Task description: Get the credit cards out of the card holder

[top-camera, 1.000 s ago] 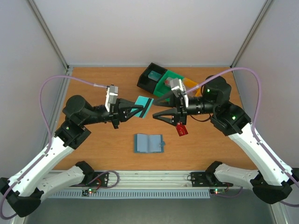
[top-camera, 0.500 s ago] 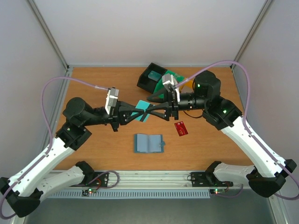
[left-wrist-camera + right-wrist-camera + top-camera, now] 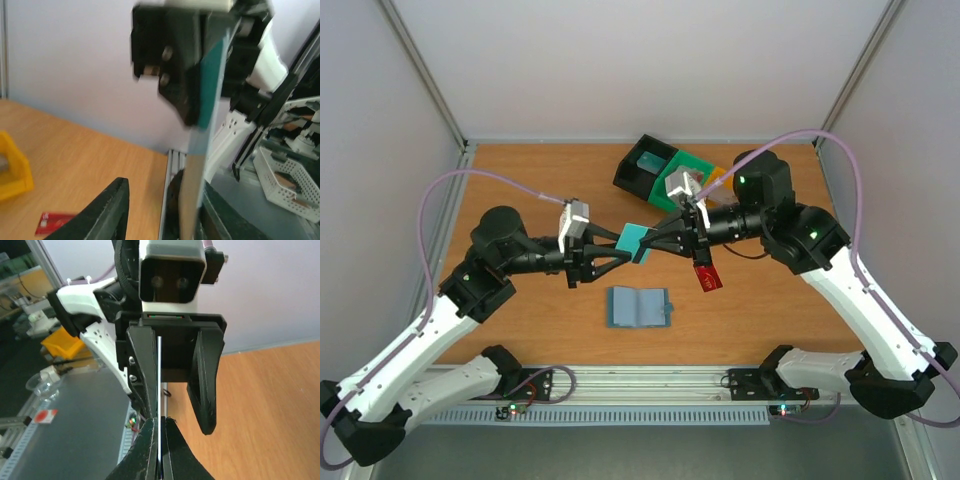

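Teal card: the teal card (image 3: 633, 240) hangs in the air at the middle of the overhead frame, above the desk (image 3: 770, 310), with the two hands meeting on it from either side.
Right hand: the right hand (image 3: 648, 242) comes in from the right, its fingers pressed together on the card's edge. In its own wrist view the card shows as a thin pale line (image 3: 159, 390) running up from that pinch.
Left hand: the left hand (image 3: 616, 250) reaches in from the left with its fingers spread. The card stands between them, close to one finger (image 3: 145, 375) and apart from the other.
Card holder: the light blue card holder (image 3: 638, 307) lies open and flat in the lower middle, near the desk's front edge and below the hands.
Red card: the red card (image 3: 707, 276) lies on the wood right of the holder, just under the right arm.
Bins: a black bin (image 3: 642, 170), a green bin (image 3: 672, 192) and a yellow bin (image 3: 12, 170) cluster at the upper middle by the far edge.
Open room: bare wood spreads at the upper left and lower right, and plain walls close in the left, right and far edges.
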### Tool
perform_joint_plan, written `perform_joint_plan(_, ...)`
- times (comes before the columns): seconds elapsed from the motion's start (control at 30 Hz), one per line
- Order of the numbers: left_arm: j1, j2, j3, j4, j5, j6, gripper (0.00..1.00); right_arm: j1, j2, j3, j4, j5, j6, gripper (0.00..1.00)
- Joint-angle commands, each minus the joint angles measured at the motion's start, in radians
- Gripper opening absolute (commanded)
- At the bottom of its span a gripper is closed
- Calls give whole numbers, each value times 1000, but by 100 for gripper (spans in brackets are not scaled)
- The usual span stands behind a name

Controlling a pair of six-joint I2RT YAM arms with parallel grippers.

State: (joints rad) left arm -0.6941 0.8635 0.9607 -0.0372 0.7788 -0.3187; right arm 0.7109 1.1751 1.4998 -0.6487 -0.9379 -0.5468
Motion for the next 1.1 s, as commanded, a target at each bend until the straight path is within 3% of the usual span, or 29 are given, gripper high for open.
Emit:
perform_joint_plan(0.0, 2, 0, 57, -325, 10, 307, 36, 8, 49, 148, -397, 104, -230, 1)
perform_joint_plan(0.13, 1, 23, 82, -392, -13, 449, 36, 79, 94, 208, -545, 148, -310, 1)
perform_joint_plan(0.3, -5, 38, 84, -370, 117, 467, 40, 109, 115, 225, -563, 217, -324, 1)
perform_joint_plan(0.43, -19, 42, 62, -297, 136, 402, 38, 118, 124, 227, -555, 222, -325, 1)
perform_joint_plan(0.73, -19, 46, 52, -226, 180, 345, 1, 128, 108, 203, -495, 229, -313, 1)
perform_joint_plan(0.87, -19, 51, 64, -228, 155, 349, 0, 128, 89, 184, -468, 237, -312, 1)
perform_joint_plan(0.9, -19, 53, 70, -237, 133, 354, 0, 128, 80, 177, -458, 252, -309, 5)
perform_joint_plan(0.93, -19, 57, 76, -254, 85, 360, 0, 128, 67, 165, -438, 280, -298, 21)
perform_joint_plan(1.0, -19, 70, 87, -306, -23, 421, 0, 125, 24, 104, -366, 375, -260, 76)
perform_joint_plan(1.03, -19, 78, 90, -323, -87, 467, 0, 115, -3, 60, -321, 425, -238, 96)
perform_joint_plan(1.07, -19, 93, 92, -347, -162, 545, 0, 95, -38, 16, -270, 455, -214, 98)
